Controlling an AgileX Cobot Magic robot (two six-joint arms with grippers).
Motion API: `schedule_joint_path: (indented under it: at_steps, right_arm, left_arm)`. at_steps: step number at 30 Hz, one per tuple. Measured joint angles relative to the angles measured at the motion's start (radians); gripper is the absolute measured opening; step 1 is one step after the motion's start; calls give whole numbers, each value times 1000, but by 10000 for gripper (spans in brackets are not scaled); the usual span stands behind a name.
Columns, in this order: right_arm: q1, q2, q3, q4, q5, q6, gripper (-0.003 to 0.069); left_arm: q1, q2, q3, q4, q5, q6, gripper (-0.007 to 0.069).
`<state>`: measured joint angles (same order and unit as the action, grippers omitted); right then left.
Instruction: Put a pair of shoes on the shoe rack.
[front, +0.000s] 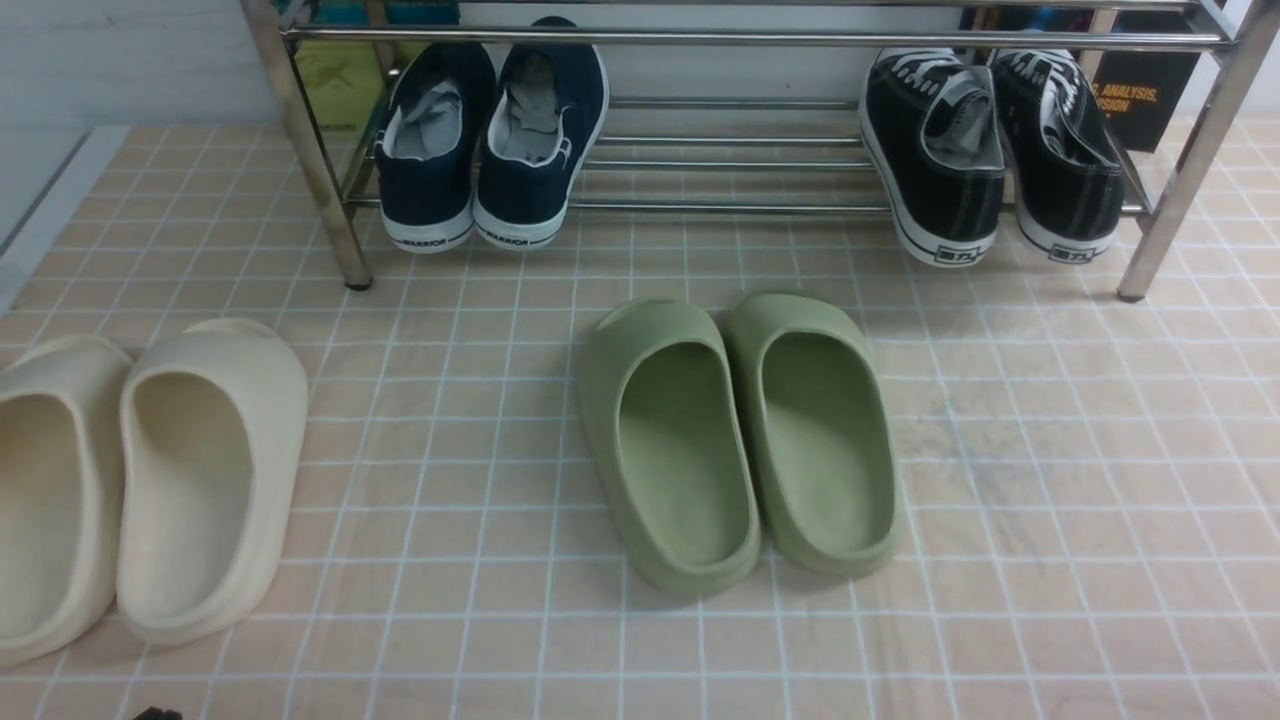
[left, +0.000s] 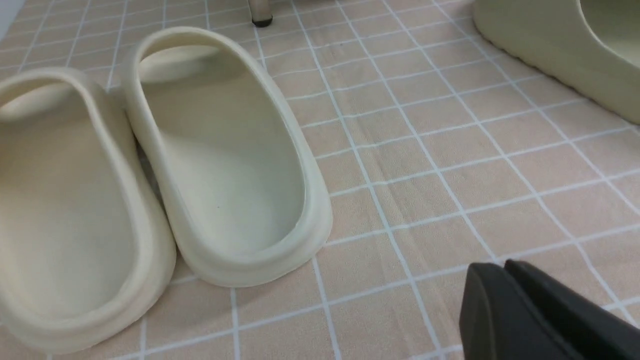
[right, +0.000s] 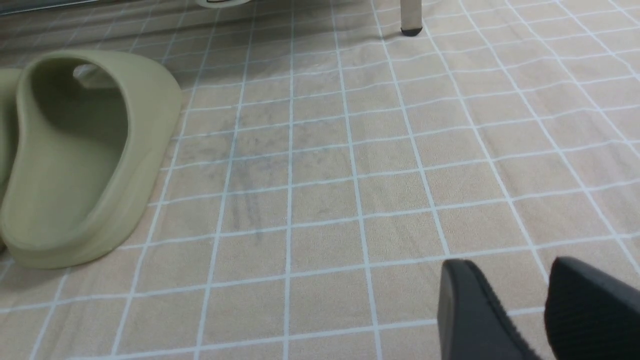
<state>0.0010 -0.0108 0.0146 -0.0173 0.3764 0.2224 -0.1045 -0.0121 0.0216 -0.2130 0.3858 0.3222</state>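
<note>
The pair of shoes, two navy-blue slip-on sneakers (front: 490, 145) with white soles, rests side by side on the lower bars of the chrome shoe rack (front: 730, 205), at its left end, heels toward me. My left gripper (left: 502, 267) hovers over bare tiled floor near the cream slides, its black fingers pressed together with nothing between them. Over the tiles to the right of the green slides, my right gripper (right: 510, 272) stands open and empty. Neither gripper is near the rack.
A pair of black lace-up sneakers (front: 990, 150) sits at the rack's right end. Green foam slides (front: 740, 440) lie mid-floor in front of the rack. Cream foam slides (front: 140, 480) lie at the front left. A rack foot (right: 411, 31) stands on the tiles.
</note>
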Motion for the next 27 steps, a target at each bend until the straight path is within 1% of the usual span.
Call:
schedule_joint_path:
  at_steps: [6,8,27]
  right_arm:
    - [0,0,0,0,0,0,240]
    - [0,0,0,0,0,0,240]
    - [0,0,0,0,0,0,240]
  left_arm:
    - [0,0,-1,152,0,-200,41]
    - [0,0,-1,182,0,-232,41]
    - [0,0,-2,199,0,-228,46]
